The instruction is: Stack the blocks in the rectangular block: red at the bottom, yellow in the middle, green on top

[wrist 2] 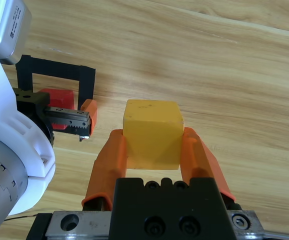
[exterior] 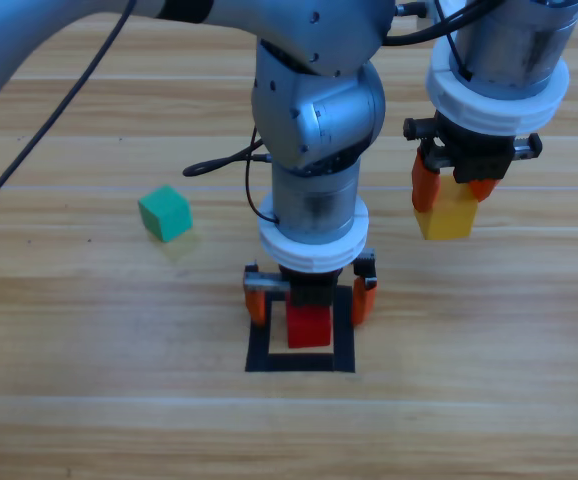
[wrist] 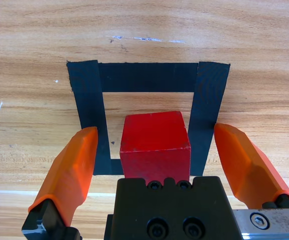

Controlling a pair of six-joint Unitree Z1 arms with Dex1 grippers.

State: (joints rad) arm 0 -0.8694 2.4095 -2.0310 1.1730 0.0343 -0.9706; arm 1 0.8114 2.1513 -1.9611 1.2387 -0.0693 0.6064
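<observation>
Wooden table [exterior: 89,400], red cube [wrist: 155,145] between spread left claw [wrist: 154,160], yellow cube [wrist 2: 152,132] in right claw [wrist 2: 154,150]

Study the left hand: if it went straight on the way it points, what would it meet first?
The left hand points down at the table with jaws open on either side of the red cube, inside the tape square. Going straight on, it would probably meet the red cube first, though the depth between them is unclear.

Light wooden table [exterior: 89,400] with lengthwise grain and faint plank seams, a few small pale scuffs [wrist: 134,38] marked its surface beyond the tape, a thin black cable [exterior: 44,135] trailed across the upper left of the tabletop
</observation>
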